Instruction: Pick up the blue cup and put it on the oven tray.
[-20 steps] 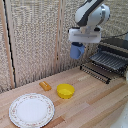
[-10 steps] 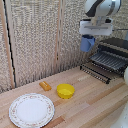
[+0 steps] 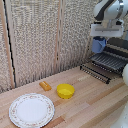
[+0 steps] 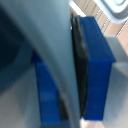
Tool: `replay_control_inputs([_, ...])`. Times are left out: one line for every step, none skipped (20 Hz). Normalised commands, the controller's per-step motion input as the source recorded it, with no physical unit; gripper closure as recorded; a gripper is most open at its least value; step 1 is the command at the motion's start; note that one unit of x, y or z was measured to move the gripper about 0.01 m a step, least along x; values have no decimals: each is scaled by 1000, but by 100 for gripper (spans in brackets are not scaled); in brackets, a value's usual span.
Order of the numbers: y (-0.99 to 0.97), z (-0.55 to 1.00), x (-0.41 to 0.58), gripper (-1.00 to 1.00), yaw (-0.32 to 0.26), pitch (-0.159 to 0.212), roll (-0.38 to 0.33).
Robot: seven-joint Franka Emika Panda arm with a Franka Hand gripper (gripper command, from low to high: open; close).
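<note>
The blue cup point(image 3: 98, 45) hangs in the air at the exterior view's right, held under my gripper point(image 3: 99, 41), which is shut on it. It sits above the near-left end of the oven tray point(image 3: 107, 63), a dark wire rack pulled out from the toaster oven point(image 3: 120, 47). In the wrist view the blue cup point(image 4: 97, 70) fills the frame, blurred, with its wall a grey band point(image 4: 62, 70) running down between my dark blue finger pads.
A shallow yellow bowl point(image 3: 65, 91) sits mid-table. A small orange piece point(image 3: 45, 86) lies to its left. A round patterned white plate point(image 3: 31, 110) rests at the front left. A woven screen stands behind the wooden table point(image 3: 95, 105).
My gripper has carried the blue cup toward the exterior view's right, from over the bare table to above the rack's end.
</note>
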Motion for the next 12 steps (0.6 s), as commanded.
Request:
replay_control_inputs([-460,0,0,100,-201,96,-178])
replay_control_inputs([-431,-17,0,100,-229,92,-153])
replay_control_inputs([-434,-3,0,100,-236,100,-135])
replay_control_inputs([-446,0,0,100,-237,120,-115])
replay_control_inputs([-460,-17,20,100,-228,137,-105])
replay_control_inputs([-480,-51,37,100,-220,146,-92])
replay_control_inputs([-500,-120,66,100,-219,144,-62])
replay_control_inputs([-557,-100,143,100,-207,135,-42])
replay_control_inputs([-520,-114,166,100,-195,107,-18])
replay_control_inputs([-529,-126,200,100,-195,105,-8])
replay_control_inputs([-549,-114,249,100,-193,99,-4])
replay_control_inputs([-546,-137,283,100,-183,78,0])
